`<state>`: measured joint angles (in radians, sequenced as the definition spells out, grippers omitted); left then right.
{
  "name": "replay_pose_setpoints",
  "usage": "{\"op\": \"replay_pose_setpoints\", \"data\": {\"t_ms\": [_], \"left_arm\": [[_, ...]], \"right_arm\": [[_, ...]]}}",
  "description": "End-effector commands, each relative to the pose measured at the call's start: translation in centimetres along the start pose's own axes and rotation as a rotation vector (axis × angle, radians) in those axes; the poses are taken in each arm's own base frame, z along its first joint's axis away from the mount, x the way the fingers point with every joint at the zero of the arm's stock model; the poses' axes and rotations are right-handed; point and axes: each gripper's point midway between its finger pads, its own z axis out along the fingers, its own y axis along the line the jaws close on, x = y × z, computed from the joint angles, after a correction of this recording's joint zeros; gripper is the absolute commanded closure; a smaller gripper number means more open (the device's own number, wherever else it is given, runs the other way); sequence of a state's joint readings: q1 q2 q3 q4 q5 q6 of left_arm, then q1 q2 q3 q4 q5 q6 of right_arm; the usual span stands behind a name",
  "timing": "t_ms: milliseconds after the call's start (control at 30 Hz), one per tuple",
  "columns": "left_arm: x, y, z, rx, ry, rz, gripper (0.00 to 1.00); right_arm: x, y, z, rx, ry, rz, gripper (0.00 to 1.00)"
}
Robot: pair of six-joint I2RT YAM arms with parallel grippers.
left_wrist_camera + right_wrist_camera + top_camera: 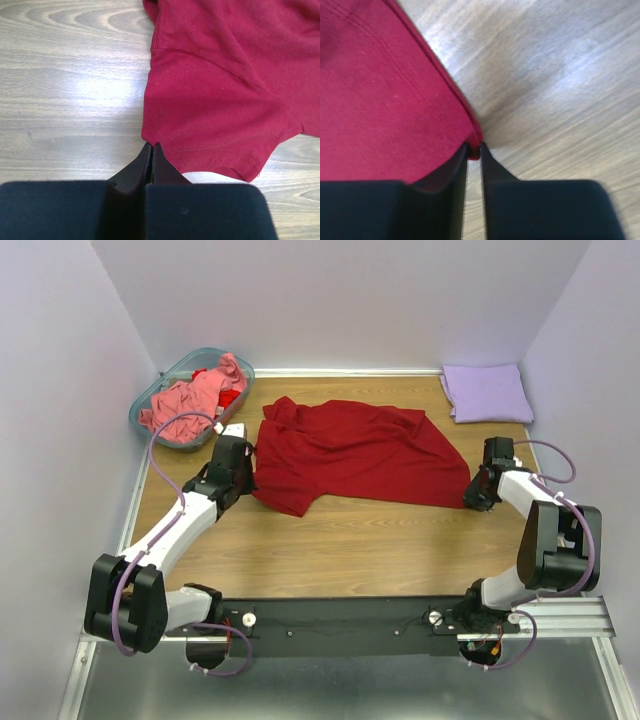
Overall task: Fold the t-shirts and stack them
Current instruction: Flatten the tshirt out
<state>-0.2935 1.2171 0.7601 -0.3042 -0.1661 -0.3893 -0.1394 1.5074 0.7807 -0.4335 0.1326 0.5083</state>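
dark red t-shirt [355, 452] spread flat, left gripper [151, 148] pinching edge, right gripper [474, 148] at corner

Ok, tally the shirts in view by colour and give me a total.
Dark red t-shirt, spread on the table: 1
Lavender t-shirt, folded at the far right corner: 1
Salmon-pink t-shirt, bunched in the teal basket: 1
Brighter red cloth shows in the basket; cannot tell if it is a shirt, so not counted.
Total: 3
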Motion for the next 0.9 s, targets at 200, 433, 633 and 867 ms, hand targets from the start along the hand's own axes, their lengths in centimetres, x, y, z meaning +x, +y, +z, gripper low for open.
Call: {"op": "replay_pose_setpoints", "data": {"t_ms": [200,433,633,867], "left_arm": [[-0.5,0.3,-0.1,-0.005,-0.030,-0.009,1.00],[-5.3,0.3,-0.2,-0.027,-0.089,-0.054,1.00],[-20.4,-1.0,-5.4,-0.016,-0.334,-0.129,1.00],[-34.2,0.0,-20.1,-0.073,-0.723,-0.195,1.00]], "right_arm": [[0.5,-0.8,0.8,0.037,0.031,-0.050,1.00],[-6.6,3.0,-3.5,-0.097,-0.160,-0.043,1.00],[-17.3,7.5,-13.6,-0.259,-0.472,0.014,1.00],[-25.9,8.8,-30.9,-0.412,-0.873,0.041,0.99]]}}
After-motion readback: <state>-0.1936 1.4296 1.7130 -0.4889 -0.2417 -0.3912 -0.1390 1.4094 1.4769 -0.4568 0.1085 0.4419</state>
